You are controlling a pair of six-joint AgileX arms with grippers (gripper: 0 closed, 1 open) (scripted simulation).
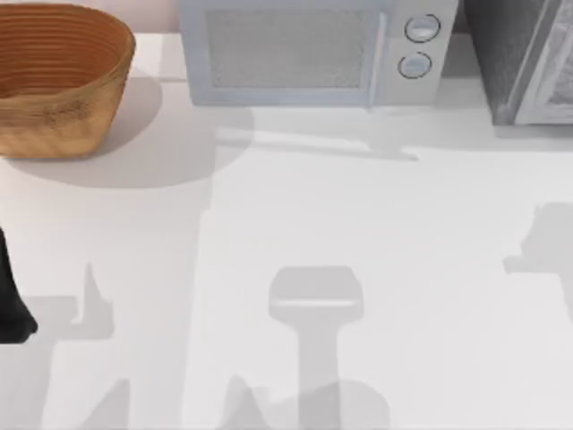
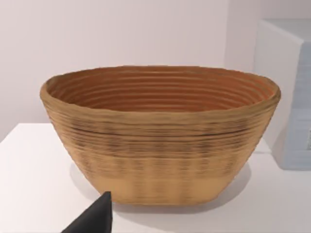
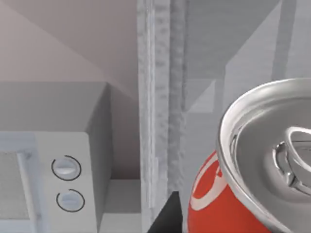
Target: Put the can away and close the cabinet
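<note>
Closest to us, the can [image 3: 228, 204] sits before the cabinet [image 3: 160, 97], microwave [image 3: 53, 174] beside it; whether either arm's fingers are apart, we cannot tell.

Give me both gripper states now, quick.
Left gripper: near the basket, fingers cannot be told.
Right gripper: right beside the can, by the cabinet; grip cannot be told.

You see little of your AgileX body: a matte black rounded piece of the left arm [image 1: 11, 300] at the top view's left edge, and a plain black pointed fingertip [image 2: 95, 217] (no screws, cables or markings visible) in each wrist view.
</note>
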